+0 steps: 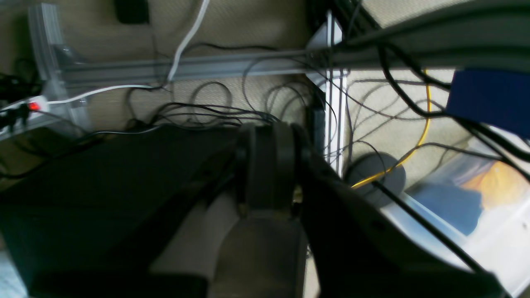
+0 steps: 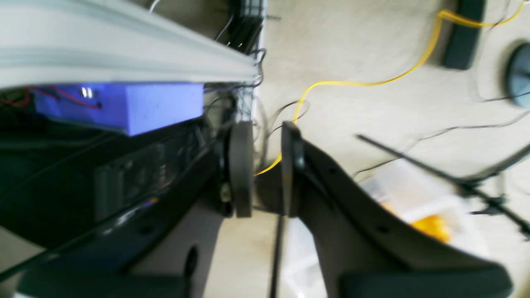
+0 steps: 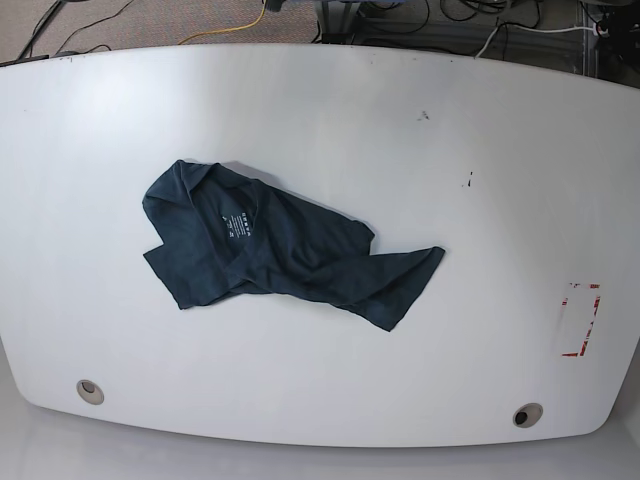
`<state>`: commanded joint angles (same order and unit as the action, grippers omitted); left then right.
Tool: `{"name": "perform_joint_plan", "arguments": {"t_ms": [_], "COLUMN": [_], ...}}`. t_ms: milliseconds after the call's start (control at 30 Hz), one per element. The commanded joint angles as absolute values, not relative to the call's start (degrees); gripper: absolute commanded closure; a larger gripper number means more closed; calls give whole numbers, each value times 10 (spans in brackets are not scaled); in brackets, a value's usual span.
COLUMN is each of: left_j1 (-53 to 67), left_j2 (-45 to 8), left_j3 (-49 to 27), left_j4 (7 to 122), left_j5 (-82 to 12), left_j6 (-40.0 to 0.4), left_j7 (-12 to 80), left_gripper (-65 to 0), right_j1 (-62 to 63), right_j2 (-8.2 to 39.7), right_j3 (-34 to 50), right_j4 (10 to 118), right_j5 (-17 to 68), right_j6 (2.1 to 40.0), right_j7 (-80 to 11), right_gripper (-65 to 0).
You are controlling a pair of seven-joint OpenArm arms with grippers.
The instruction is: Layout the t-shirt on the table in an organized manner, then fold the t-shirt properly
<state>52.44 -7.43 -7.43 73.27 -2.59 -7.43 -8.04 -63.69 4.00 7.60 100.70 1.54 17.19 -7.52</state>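
Risking a multi-layer pinch on the crumpled t-shirt (image 3: 280, 250) near the worktop's (image 3: 420, 180) middle, left end effector (image 1: 271, 165) clenched, right end effector (image 2: 265, 169) released.

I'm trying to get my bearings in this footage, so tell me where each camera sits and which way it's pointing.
Left wrist: rides on the left gripper, looking past its closed jaws at carpet, black cables and an aluminium frame.
Right wrist: rides on the right gripper, jaws slightly apart, facing carpet and a blue box.
Base: overhead, looking down on the table and crumpled t-shirt; no arm shows.
Shared: both wrist views catch the yellow cable; neither shows the tabletop or the shirt.
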Motion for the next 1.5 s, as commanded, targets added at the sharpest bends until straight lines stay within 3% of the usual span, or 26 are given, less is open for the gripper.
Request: {"name": "perform_joint_plan", "arguments": {"t_ms": [300, 500, 1033, 1267, 1367, 1500], "left_j1": [619, 658, 606, 567, 539, 502], "left_j2": [-73, -53, 25, 24, 23, 23], "left_j3": [-95, -124, -155, -138, -125, -110], "left_j4": [895, 989, 1125, 1128, 1128, 1130], "left_j5": [-27, -27, -25, -24, -24, -23], "left_j6": [-74, -74, -74, -74, -74, -74], "left_j7": [-80, -80, -80, -80, -78, -58], "left_gripper": [-64, -64, -69, -71, -106, -237], "right_j1": [-700, -703, -546, -478, -446, -393], "right_j2": [36, 36, 36, 36, 36, 35], "right_j3": [112, 127, 123, 110, 109, 106], "right_j4": [1138, 1163, 1164, 1162, 1162, 1162], "right_j5": [16, 16, 16, 16, 16, 16], "right_j6": [175, 175, 175, 175, 175, 175], "right_j7": [-75, -66, -43, -44, -44, -62], "right_gripper": [-109, -109, -111, -116, -117, -130]}}
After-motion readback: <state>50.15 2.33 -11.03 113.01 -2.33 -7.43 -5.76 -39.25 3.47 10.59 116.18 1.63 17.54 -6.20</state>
